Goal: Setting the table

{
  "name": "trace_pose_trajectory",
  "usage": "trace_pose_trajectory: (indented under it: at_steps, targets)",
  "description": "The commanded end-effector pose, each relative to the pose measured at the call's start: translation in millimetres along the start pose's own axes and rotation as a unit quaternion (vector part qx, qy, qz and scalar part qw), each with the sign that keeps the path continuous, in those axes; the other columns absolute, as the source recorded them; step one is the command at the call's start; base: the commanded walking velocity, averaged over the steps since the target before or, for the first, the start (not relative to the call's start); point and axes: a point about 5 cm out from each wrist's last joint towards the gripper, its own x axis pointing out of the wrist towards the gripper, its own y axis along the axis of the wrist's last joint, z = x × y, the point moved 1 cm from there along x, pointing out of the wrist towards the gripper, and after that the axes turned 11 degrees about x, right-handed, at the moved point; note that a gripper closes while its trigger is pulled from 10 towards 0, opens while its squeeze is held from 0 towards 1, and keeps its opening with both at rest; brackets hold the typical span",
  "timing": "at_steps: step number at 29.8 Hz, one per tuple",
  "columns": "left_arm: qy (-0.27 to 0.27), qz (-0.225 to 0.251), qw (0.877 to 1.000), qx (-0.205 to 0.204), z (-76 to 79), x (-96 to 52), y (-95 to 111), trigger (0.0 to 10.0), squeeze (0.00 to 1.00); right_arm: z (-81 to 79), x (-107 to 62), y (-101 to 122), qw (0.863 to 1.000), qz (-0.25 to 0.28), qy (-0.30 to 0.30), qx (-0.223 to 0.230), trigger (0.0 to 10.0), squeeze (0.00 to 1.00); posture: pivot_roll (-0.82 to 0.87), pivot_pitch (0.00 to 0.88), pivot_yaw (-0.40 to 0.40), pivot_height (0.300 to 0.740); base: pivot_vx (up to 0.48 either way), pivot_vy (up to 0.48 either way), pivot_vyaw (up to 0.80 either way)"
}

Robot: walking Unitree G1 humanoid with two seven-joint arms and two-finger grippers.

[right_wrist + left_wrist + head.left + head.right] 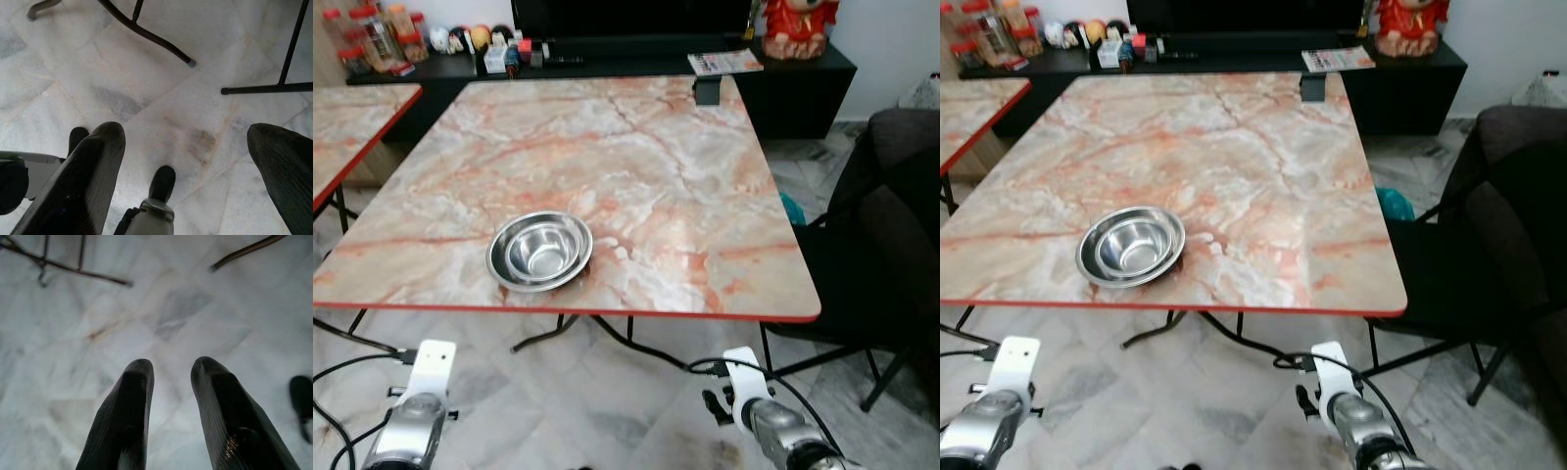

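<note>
a steel bowl sits near the marble tabletop front edge, while the left gripper fingers, seemingly slightly parted, and the wide-open right gripper hang empty over the floor.

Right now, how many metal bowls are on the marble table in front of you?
1. The metal bowl sits near the marble table's front edge, toward the robot's left. It might be two bowls nested together; the pictures don't settle that.

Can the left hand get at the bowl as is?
Probably yes. The bowl sits near the table's front edge with nothing around it. The left hand hangs below table height over the floor, so it must rise past the edge first.
</note>
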Motion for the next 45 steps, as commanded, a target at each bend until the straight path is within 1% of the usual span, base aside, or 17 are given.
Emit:
trace_pose_trajectory:
  at_steps: [1,4,6,9,16,23,26,30,31,32,33,34,36,38,40,42,45]
  targets:
    - [-0.017,0.023,1.0,0.007,9.1,2.9,5,10.0,0.0,-1.6,0.3,0,1.0,-0.003,0.003,0.002,10.0,0.0,-0.03,0.058,0.047,0.74,0.0,0.0,0.0]
    - [-0.029,0.025,0.999,0.01,16.3,5.0,7,10.0,0.0,-1.3,0.2,0,1.0,-0.003,0.003,0.002,10.0,0.0,-0.04,0.057,0.048,0.74,0.0,0.0,0.0]
    - [-0.058,0.064,0.996,0.005,31.1,6.3,18,10.0,0.0,-1.0,0.2,-1,1.0,-0.003,0.002,0.003,10.0,0.0,-0.04,0.059,0.044,0.74,0.0,0.0,0.0]
    - [-0.067,0.075,0.995,-0.008,37.0,7.4,20,10.0,0.0,-0.7,0.1,-1,1.0,-0.003,0.002,0.003,10.0,0.0,-0.04,0.059,0.044,0.74,0.0,0.0,0.0]
    - [-0.073,0.053,0.995,-0.03,44.3,10.1,12,10.0,0.0,-0.4,0.1,-1,1.0,-0.004,0.001,0.004,10.0,0.0,-0.04,0.06,0.043,0.74,0.0,0.0,0.0]
    - [-0.078,0.033,0.994,-0.066,53.6,9.9,1,10.0,0.0,0.1,0.0,-2,1.0,-0.005,0.0,0.005,10.0,0.0,-0.05,0.059,0.038,0.74,0.0,0.0,0.0]
    - [-0.09,0.043,0.993,-0.059,59.8,9.3,-3,10.0,0.0,0.4,0.0,-2,1.0,-0.003,-0.002,0.008,10.0,0.0,-0.05,0.059,0.038,0.74,0.0,0.0,0.0]
    - [-0.102,-0.001,0.993,-0.057,73.5,5.9,-29,10.0,0.0,1.2,-0.2,-2,1.0,-0.002,-0.004,0.01,10.0,0.0,-0.05,0.055,0.034,0.74,0.0,0.0,0.0]
    - [-0.115,-0.018,0.993,-0.028,80.4,3.8,-36,10.0,0.0,1.7,-0.2,-3,1.0,-0.001,-0.006,0.011,10.0,0.0,-0.06,0.053,0.036,0.74,0.0,0.0,0.0]
    - [-0.121,-0.015,0.992,-0.013,84.4,2.6,-38,10.0,0.0,2.2,-0.3,-3,1.0,-0.001,-0.008,0.013,10.0,0.0,-0.07,0.052,0.037,0.74,0.0,0.0,0.0]
    - [-0.121,-0.015,0.992,-0.013,84.4,2.6,-38,10.0,0.0,2.2,-0.3,-3,1.0,-0.001,-0.008,0.013,10.0,0.0,-0.07,0.052,0.037,0.74,0.0,0.0,0.0]
    - [-0.125,-0.011,0.991,-0.049,91.5,1.0,-36,10.0,0.0,3.8,-0.6,-4,1.0,0.002,-0.014,0.02,10.0,0.0,-0.07,0.05,0.034,0.74,0.0,0.0,0.0]
    - [-0.125,-0.013,0.991,-0.055,92.8,0.6,-36,10.0,0.0,4.2,-0.6,-4,1.0,0.003,-0.015,0.021,10.0,0.0,-0.07,0.05,0.034,0.74,0.0,0.0,0.0]
    - [-0.151,-0.001,0.989,-0.003,106.3,-3.7,-36,10.0,0.0,6.0,-0.9,-5,0.999,0.006,-0.023,0.029,10.0,0.0,-0.07,0.049,0.031,0.74,0.0,0.0,0.0]
    - [-0.153,0.007,0.988,-0.008,107.7,-4.0,-34,10.0,0.0,6.9,-1.1,-5,0.999,0.007,-0.026,0.033,10.0,0.0,-0.07,0.049,0.03,0.74,0.0,0.0,0.0]
    - [-0.144,-0.007,0.989,-0.032,105.3,-3.8,-40,10.0,0.0,8.7,-1.4,-6,0.999,0.009,-0.031,0.043,10.0,0.0,-0.07,0.05,0.029,0.74,0.0,0.0,0.0]
    - [-0.141,-0.004,0.989,-0.035,105.1,-3.8,-40,10.0,0.0,9.7,-1.6,-7,0.999,0.008,-0.031,0.042,10.0,0.0,-0.07,0.051,0.026,0.74,0.0,0.0,0.0]
